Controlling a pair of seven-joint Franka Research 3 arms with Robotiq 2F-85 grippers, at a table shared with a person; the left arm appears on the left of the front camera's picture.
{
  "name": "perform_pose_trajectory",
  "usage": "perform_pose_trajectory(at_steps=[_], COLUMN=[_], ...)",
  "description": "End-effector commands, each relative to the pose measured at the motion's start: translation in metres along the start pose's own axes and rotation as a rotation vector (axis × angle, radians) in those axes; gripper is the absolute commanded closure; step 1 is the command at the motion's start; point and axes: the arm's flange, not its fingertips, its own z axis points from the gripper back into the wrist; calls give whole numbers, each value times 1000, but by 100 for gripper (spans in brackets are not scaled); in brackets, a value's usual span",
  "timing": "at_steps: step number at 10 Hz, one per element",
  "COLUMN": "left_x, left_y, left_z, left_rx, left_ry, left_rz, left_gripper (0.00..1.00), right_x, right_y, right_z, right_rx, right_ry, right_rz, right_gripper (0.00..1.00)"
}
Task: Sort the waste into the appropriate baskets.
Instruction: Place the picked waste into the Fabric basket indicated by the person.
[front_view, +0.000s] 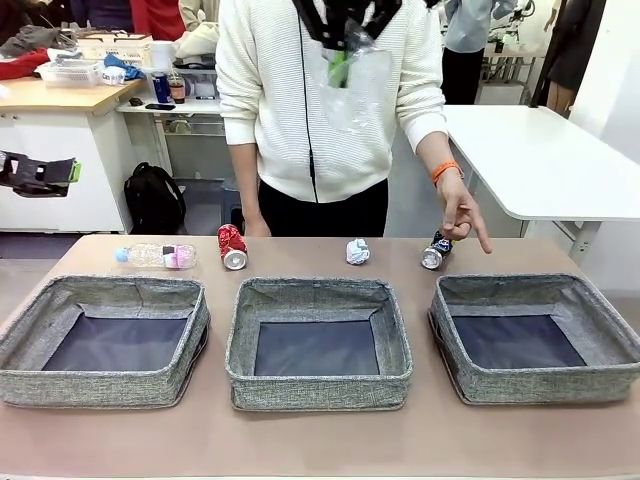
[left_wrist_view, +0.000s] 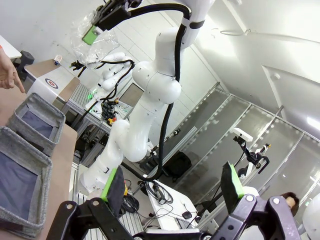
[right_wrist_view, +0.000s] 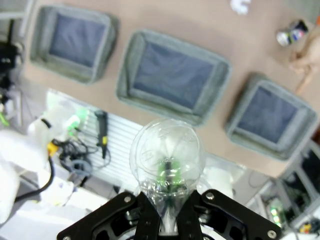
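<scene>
The step in hand is the carry. The right tool (right_wrist_view: 167, 186) is clamped on the clear plastic bag (right_wrist_view: 166, 142) and holds it high above the desk (front_view: 320, 445), touching nothing else. The left tool (front_view: 40, 175) hangs well apart from it, off to the side, with its jaws spread and nothing between them.

Far below the right tool sit the left basket (front_view: 100, 385), the middle basket (front_view: 318, 390) and the right basket (front_view: 540, 385). The middle one lies most nearly beneath the bag. None of them appears to hold any waste yet.

The next move, by judgement, is to pick the basket meant for plastic, lower the bag over its opening and part the jaws. Nothing visible marks which basket that is. The bag is thin and light, so a low release would help it stay inside.

- **Tools:** two.
- **Baskets:** three.
- **Waste:** five pieces, with the one bag in the right tool's grip.
- **Loose waste:** four pieces lie in a row beyond the baskets, well below that tool. They are one bottle (front_view: 155, 257), one red can (front_view: 232, 247), one paper ball (front_view: 357, 251) and one dark can (front_view: 433, 252).
- **Person:** one hand (front_view: 462, 212) points down just beside the dark can.
</scene>
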Motion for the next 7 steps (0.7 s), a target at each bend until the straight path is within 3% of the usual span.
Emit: perform_pose_trajectory(at_steps=[1, 3, 5, 6, 7], left_x=[-3, -3, -3, -3, -3], left_y=[-2, -2, -2, -2, -2], left_z=[1, 1, 1, 1, 1], left_rx=[-10, -10, -10, -10, -10], left_ry=[11, 11, 11, 11, 11], left_rz=[-21, -21, -21, -21, -21], left_gripper=[0, 0, 0, 0, 0], right_x=[-39, -75, -93, -100, -104], right_y=[-72, -150, -202, -224, -243], right_z=[-9, -36, -75, -99, -123], right_rx=[21, 72, -36, -3, -43], right_ry=[56, 111, 114, 105, 120], right_rz=[71, 13, -85, -40, -91], right_gripper=[99, 99, 99, 99, 99])
